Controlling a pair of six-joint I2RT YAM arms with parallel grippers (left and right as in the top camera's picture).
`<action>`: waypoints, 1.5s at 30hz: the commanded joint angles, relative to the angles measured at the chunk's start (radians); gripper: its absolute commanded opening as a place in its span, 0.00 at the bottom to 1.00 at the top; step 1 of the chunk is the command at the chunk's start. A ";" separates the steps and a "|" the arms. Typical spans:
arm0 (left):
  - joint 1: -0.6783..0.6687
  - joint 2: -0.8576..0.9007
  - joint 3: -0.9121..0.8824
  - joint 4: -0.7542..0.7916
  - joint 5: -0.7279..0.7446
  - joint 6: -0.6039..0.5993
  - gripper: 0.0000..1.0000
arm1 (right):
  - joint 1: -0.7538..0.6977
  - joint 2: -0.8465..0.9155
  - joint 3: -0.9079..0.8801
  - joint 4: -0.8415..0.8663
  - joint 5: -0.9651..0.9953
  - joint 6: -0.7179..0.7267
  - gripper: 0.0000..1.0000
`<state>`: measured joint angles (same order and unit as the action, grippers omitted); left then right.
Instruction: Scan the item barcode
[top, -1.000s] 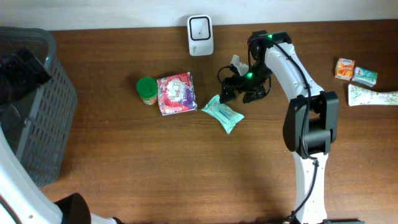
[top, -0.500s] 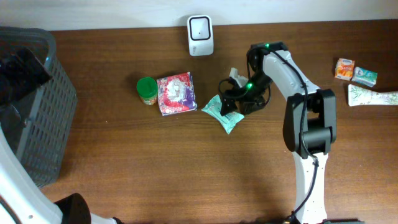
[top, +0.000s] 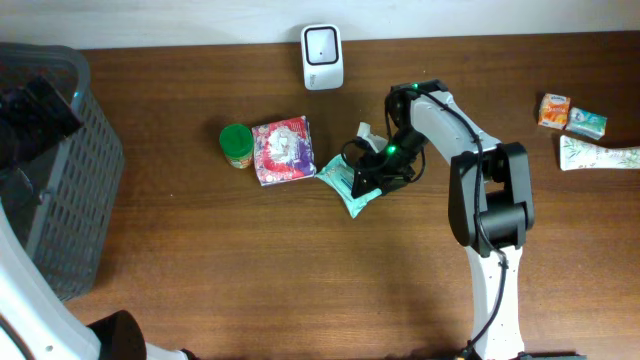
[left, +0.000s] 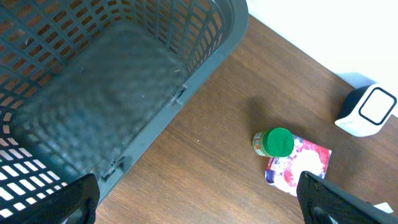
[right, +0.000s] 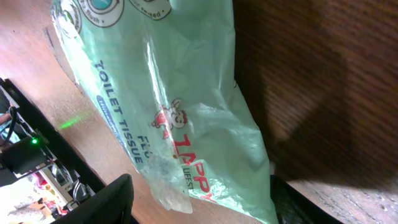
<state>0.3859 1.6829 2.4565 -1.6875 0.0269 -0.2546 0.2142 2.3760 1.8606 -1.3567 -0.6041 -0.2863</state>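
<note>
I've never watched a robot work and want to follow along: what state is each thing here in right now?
right gripper, fingers either side of the tissue pack; grip unclear.
tissue pack, lying flat, not lifted.
left gripper, open, empty.
jar, upright, green lid on.
red packet, lying flat, untouched.
basket, empty where visible.

The right arm has white links, black joints, 2 green lights.

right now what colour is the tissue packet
Pale green tissue packet, red and blue print; best in right wrist view.
</note>
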 joint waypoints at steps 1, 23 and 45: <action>0.004 -0.007 -0.001 0.000 0.003 -0.010 0.99 | 0.006 -0.013 0.032 0.030 -0.010 0.006 0.72; 0.004 -0.007 -0.001 0.000 0.003 -0.010 0.99 | 0.045 -0.034 0.192 0.143 0.132 0.073 0.85; 0.004 -0.007 -0.001 0.000 0.003 -0.010 0.99 | 0.127 -0.111 0.352 0.071 0.072 0.052 0.04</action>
<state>0.3859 1.6829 2.4565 -1.6875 0.0273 -0.2546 0.3347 2.3337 2.1765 -1.2785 -0.5137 -0.2165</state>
